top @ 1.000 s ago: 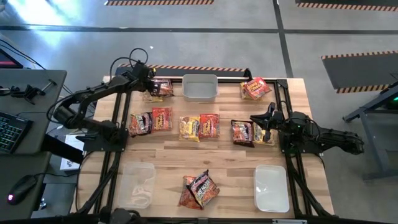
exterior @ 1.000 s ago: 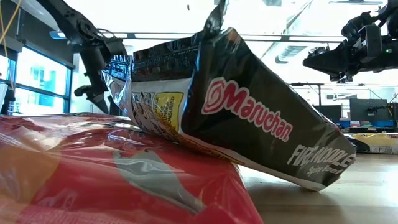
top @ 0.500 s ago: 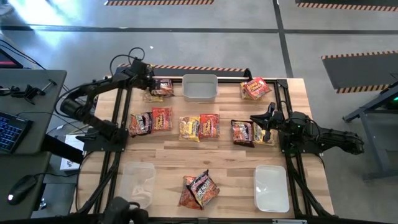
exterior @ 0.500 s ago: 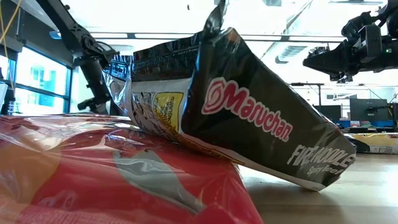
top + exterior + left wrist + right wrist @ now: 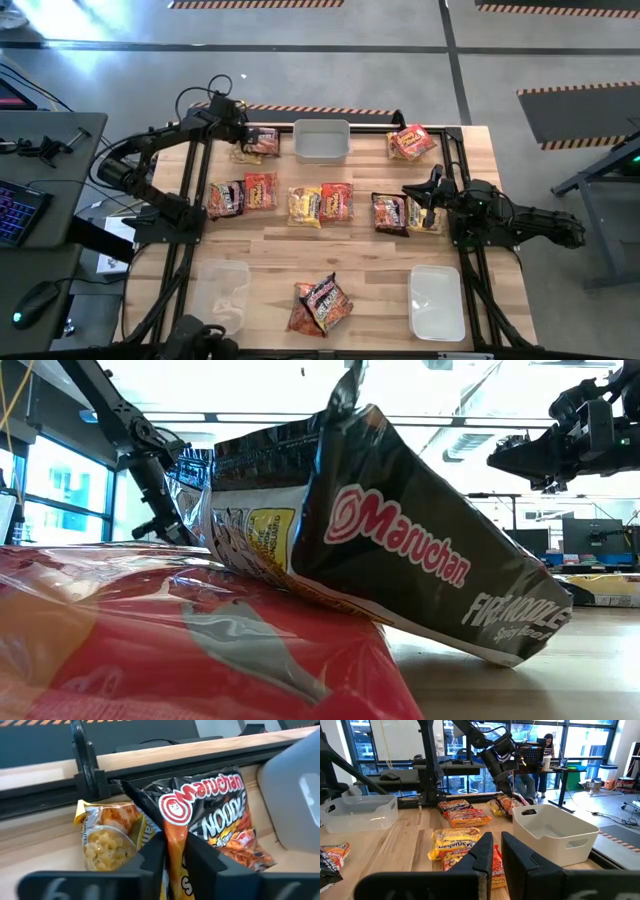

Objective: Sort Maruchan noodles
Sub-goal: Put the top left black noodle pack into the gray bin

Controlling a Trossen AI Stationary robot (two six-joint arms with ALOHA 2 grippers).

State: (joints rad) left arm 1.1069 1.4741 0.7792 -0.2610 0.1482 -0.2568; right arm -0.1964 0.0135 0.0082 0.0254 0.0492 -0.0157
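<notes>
We are gripping the dark Maruchan packet at the table's far left corner, left gripper pinching its edge; yellow packet lying beside it. Right gripper is hovering mid-right, fingers nearly together, empty. Next, likely lifting toward a bin

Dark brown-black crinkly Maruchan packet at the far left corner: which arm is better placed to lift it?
Left. The left gripper is already pinching that dark brown-black crinkly Maruchan packet; the right gripper hovers far across the table, over other packets.
</notes>
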